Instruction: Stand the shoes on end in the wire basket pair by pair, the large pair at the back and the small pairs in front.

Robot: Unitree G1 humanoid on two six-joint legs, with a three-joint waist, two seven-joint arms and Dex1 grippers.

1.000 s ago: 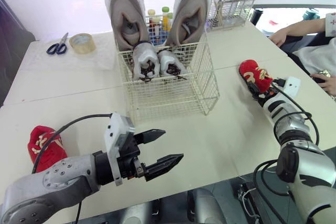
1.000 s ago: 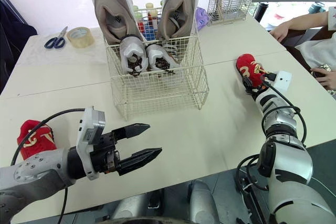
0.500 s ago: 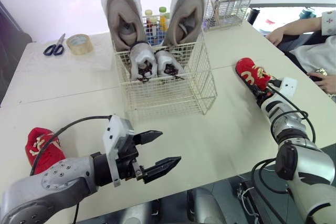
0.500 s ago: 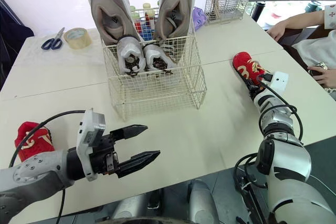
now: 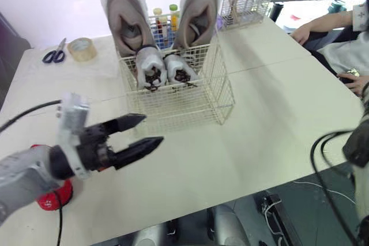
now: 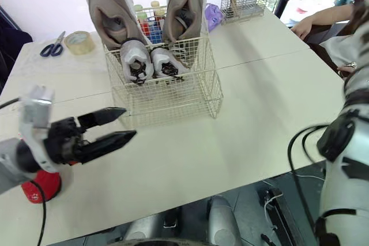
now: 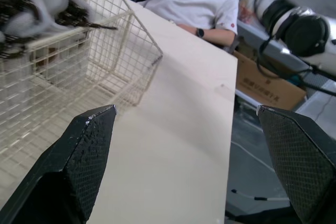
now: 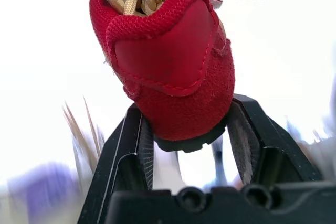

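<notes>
The wire basket [image 5: 183,93] stands mid-table. Two large grey shoes [image 5: 123,18] stand on end at its back, and two small grey shoes [image 5: 151,68] stand in front of them. My left gripper [image 5: 152,129] hovers open and empty over the table, in front and to the left of the basket. A small red shoe [image 5: 53,196] lies on the table under my left arm, partly hidden by it. In the right wrist view my right gripper [image 8: 184,127] is shut on the sole end of the other small red shoe [image 8: 168,61], held up in the air.
Scissors [image 5: 53,56] and a tape roll [image 5: 82,48] lie at the back left. Behind the basket are small bottles [image 5: 164,18] and a wire holder with sticks [image 5: 248,1]. A person [image 5: 331,24] sits at the table's right side.
My right gripper has lifted the red shoe off the table at the right and carried it upward. My left arm has swung left, toward the other red shoe, still open.
</notes>
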